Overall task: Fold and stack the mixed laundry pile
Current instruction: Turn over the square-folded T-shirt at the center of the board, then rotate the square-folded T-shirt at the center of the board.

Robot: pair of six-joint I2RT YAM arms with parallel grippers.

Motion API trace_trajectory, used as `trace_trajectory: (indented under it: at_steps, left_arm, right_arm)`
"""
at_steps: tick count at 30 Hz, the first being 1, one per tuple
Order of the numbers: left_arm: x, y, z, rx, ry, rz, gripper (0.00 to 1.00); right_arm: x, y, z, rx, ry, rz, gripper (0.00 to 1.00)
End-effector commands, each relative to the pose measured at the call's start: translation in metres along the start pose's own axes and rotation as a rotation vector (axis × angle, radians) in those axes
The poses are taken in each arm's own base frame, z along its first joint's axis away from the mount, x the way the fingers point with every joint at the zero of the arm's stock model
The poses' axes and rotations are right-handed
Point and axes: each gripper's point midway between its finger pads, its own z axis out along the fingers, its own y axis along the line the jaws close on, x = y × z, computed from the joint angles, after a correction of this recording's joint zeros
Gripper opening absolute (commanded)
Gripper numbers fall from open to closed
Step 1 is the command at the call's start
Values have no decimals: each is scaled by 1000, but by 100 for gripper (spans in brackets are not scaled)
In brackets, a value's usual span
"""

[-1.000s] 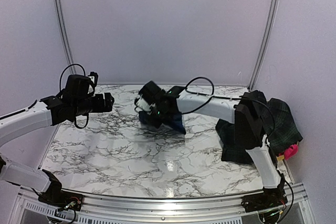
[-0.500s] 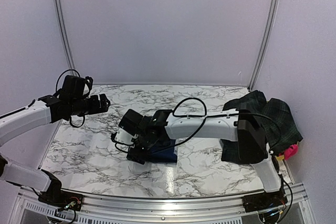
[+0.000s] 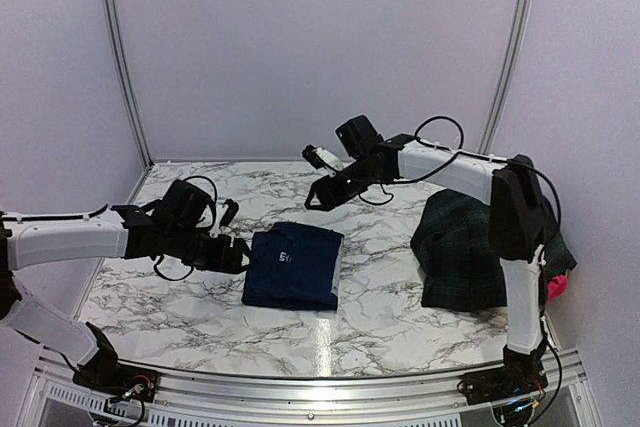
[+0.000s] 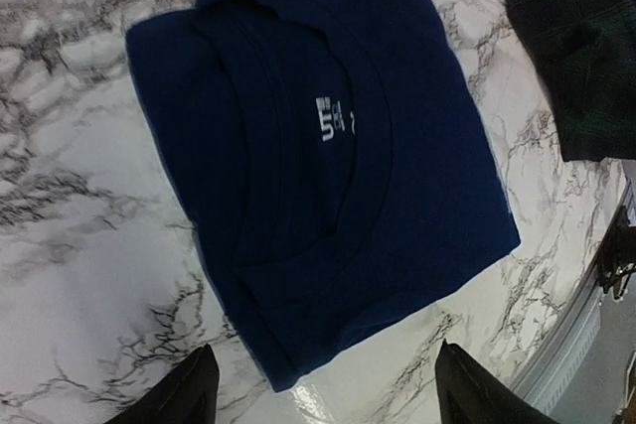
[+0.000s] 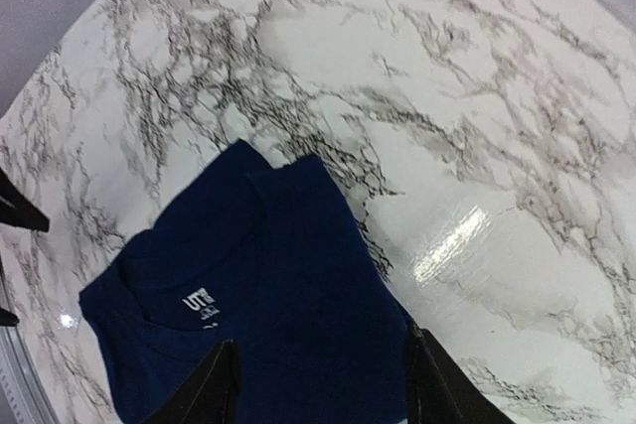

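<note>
The folded navy-blue T-shirt lies flat on the marble table, near the middle and toward the near edge, collar label up. The left gripper is moving above the table near the shirt's left edge, fingers spread wide with nothing between them. The right gripper hangs above the far middle of the table, fingers apart and empty. The dark plaid garment is heaped at the right, well apart from the shirt, with a small pink piece at the right edge beside it. The step looks like squaring up the folded shirt as the base of the stack. The left gripper should nudge the edge low and level so all layers move together; pinching only the top layer would undo the fold. The right arm is better placed for the plaid heap, taking it by a corner.
</note>
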Motion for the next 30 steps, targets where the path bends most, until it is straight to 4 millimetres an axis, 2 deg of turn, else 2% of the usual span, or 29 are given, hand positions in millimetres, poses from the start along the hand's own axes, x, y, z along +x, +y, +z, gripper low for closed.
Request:
trace_trajectory:
  at_steps: [1, 5, 7, 10, 12, 13, 15, 16, 18, 20, 23, 25, 28, 30]
  left_arm:
    - [31, 0, 32, 7, 127, -59, 71]
    - [42, 17, 57, -51, 187, -88, 58]
    - [39, 26, 68, -88, 200, -89, 52]
    - [23, 47, 81, -138, 207, -113, 43]
    - [5, 64, 89, -169, 197, -129, 38]
    - [-12, 68, 94, -170, 179, -132, 37]
    - [-28, 79, 103, -176, 180, -125, 37]
    - [-48, 77, 104, -166, 158, -113, 38]
    - [-68, 77, 101, -146, 143, -97, 48]
    - [-81, 79, 89, -134, 117, -93, 55]
    - [-80, 71, 62, -52, 99, -113, 58]
    - [-64, 56, 48, 10, 117, -112, 59]
    - [-31, 40, 35, 39, 151, -113, 58]
    - [-10, 38, 31, 27, 174, -146, 57]
  right_arm:
    - [49, 0, 44, -85, 136, 85, 48]
    - [97, -4, 63, -119, 254, 138, 37]
    - [126, -1, 62, -134, 305, 171, 35]
    - [152, 14, 48, -156, 327, 217, 34]
    - [165, 33, 36, -181, 344, 244, 33]
    - [172, 45, 30, -197, 355, 248, 33]
    - [184, 79, 20, -255, 378, 243, 34]
    - [183, 99, 13, -297, 376, 231, 36]
    - [182, 129, 1, -372, 379, 221, 42]
    - [169, 140, -13, -410, 337, 241, 45]
    - [141, 121, -35, -382, 237, 283, 46]
    - [128, 92, -44, -327, 170, 319, 47]
    - [127, 50, -41, -231, 160, 342, 47]
    - [130, 30, -34, -189, 194, 340, 47]
